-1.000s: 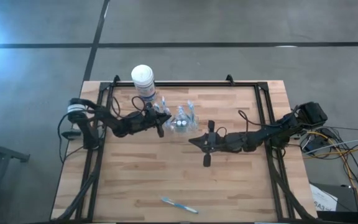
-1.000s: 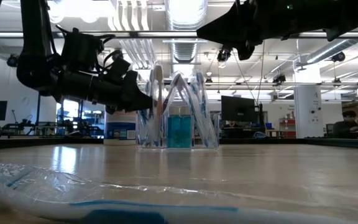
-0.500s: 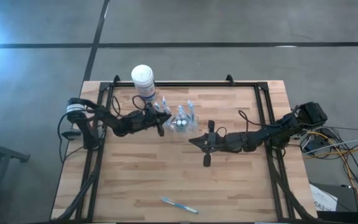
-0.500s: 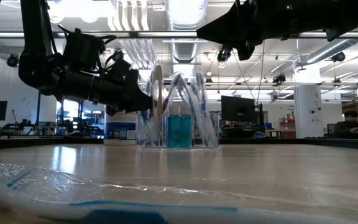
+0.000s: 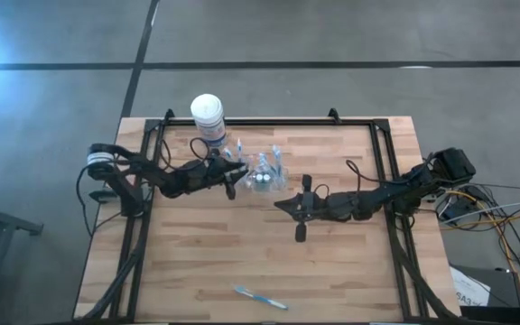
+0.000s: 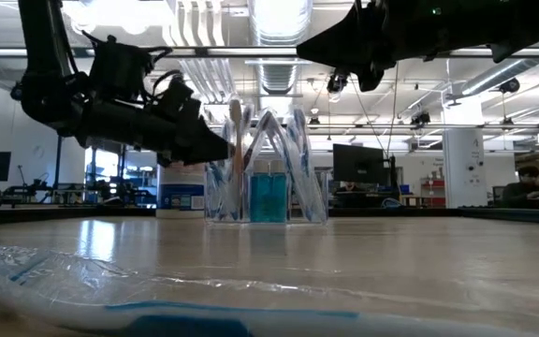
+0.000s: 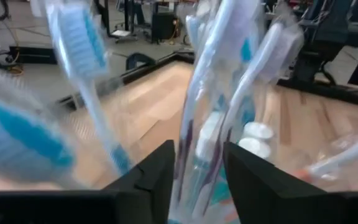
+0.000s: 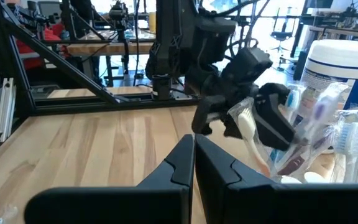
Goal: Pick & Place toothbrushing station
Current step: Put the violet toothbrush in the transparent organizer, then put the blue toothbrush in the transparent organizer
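The left gripper (image 5: 230, 175) is right at the clear plastic cup (image 5: 262, 176), on the cup's left side in the high view. The left wrist view shows its two dark fingers (image 7: 156, 180) parted, with a wrapped toothbrush (image 7: 207, 118) standing in the gap between them; whether they press on it, I cannot tell. In the right wrist view the same gripper (image 8: 253, 121) has a white brush (image 8: 248, 134) at its tip, head up.

That brush stands nearly upright, long axis vertical and leaning slightly, bristle end at the top. In the low view it rises just beside the gripper's nose (image 6: 215, 148), its pale head (image 6: 236, 114) above the cup's rim.

The cup (image 6: 268, 192) sits toward the back of the wooden table (image 5: 332, 271), a little left of centre, just in front of the white-lidded tub (image 5: 208, 117). It is see-through, crowded with slim blue-and-white toothbrushes (image 6: 299, 154) in clear wrappers that fan outward at the top. Small white-capped pieces (image 7: 254, 138) lie at its base.

One more toothbrush (image 5: 260, 297) lies flat near the table's front edge, well apart from the cup, its long axis running left to right with a slight tilt.

The right gripper (image 5: 301, 208) waits right of centre, fingers pressed together with nothing between them (image 8: 193, 163).
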Controlling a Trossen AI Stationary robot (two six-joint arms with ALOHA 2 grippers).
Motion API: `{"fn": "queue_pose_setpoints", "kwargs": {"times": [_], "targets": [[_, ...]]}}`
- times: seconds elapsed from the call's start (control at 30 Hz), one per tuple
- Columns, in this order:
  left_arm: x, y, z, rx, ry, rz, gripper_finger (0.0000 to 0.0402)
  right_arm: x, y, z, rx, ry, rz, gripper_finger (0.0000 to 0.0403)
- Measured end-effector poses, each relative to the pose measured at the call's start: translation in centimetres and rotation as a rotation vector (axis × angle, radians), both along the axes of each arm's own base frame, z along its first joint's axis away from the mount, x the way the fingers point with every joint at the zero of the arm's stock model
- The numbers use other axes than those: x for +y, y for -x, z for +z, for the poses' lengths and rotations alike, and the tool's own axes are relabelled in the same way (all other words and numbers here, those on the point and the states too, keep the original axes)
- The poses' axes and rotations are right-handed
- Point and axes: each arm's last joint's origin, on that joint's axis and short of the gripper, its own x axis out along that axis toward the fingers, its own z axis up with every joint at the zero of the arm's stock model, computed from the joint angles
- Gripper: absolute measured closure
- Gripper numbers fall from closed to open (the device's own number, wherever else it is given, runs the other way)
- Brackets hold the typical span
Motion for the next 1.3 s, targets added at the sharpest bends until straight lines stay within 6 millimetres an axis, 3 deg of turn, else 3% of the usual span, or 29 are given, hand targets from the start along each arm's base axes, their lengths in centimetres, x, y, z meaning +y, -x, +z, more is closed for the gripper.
{"fn": "queue_pose_setpoints", "kwargs": {"times": [0.2, 0.37, 0.67, 0.93, 1.17, 1.3], "targets": [[-0.1, 0.3, 1.4, -0.055, -0.001, -0.016, 0.0226, 0.0, 0.0, -0.1, 0.002, 0.0, 0.0, 0.0394], [-0.4, 0.9, 3.2, -0.107, 0.011, -0.069, 0.0219, 0.0, 0.1, -0.1, 0.003, 0.001, 0.0, 0.0394], [-2.2, 4.3, 8.1, -0.181, -0.059, -0.383, 0.0225, -0.1, 0.2, -0.4, 0.01, -0.018, -0.002, 0.0394], [-3.7, 9.8, 11.2, -0.169, -0.134, -0.452, 0.0284, -0.1, 0.2, -0.4, 0.008, -0.028, -0.003, 0.0394], [-4.3, 14.0, 10.6, -0.053, -0.137, -0.352, 0.0388, -0.1, 0.2, -0.4, 0.007, -0.03, -0.003, 0.0394], [-4.7, 15.0, 10.7, -0.083, -0.137, -0.364, 0.0394, -0.1, 0.2, -0.4, 0.007, -0.031, -0.003, 0.0394]]}}
